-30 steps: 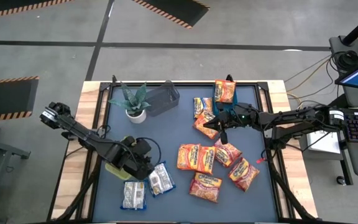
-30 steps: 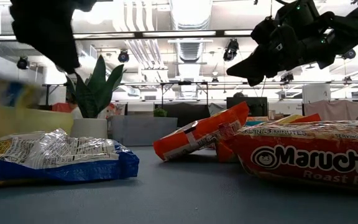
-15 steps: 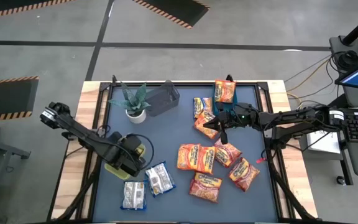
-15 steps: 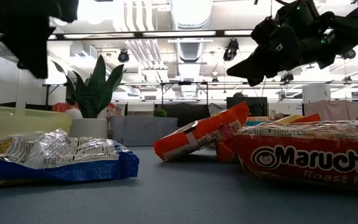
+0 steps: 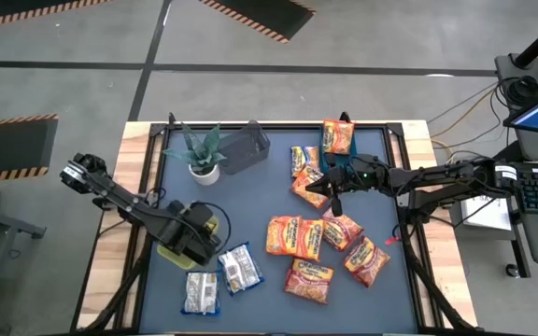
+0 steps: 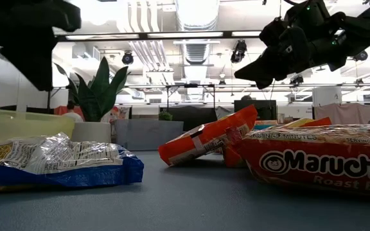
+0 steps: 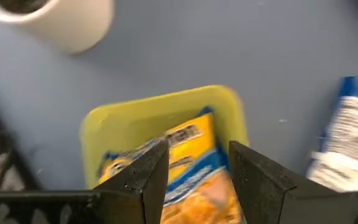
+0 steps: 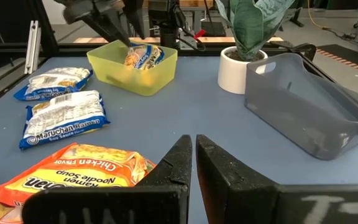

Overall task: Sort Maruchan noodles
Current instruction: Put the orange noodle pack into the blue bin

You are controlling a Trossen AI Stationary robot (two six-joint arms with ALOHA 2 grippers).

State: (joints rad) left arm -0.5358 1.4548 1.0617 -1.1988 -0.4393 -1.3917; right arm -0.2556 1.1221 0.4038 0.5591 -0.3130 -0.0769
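- The left pincer [image 5: 197, 235] hangs over a yellow bin [image 8: 132, 65] at the table's [image 5: 260, 205] left side, its jaws apart with nothing between them.
- One yellow-and-blue noodle packet [image 7: 179, 162] lies inside that bin.
- Two whitish blue-edged packets [image 5: 220, 278] lie flat on the table just near of the bin.
- The right pincer [image 5: 328, 191] is held above the table at the right, jaws pressed together and empty.
- Orange-red Maruchan packets [image 5: 320, 247] lie scattered below and around it, some overlapping.
- A potted plant [image 5: 202, 154] and a grey bin [image 5: 244, 147] stand at the far left.
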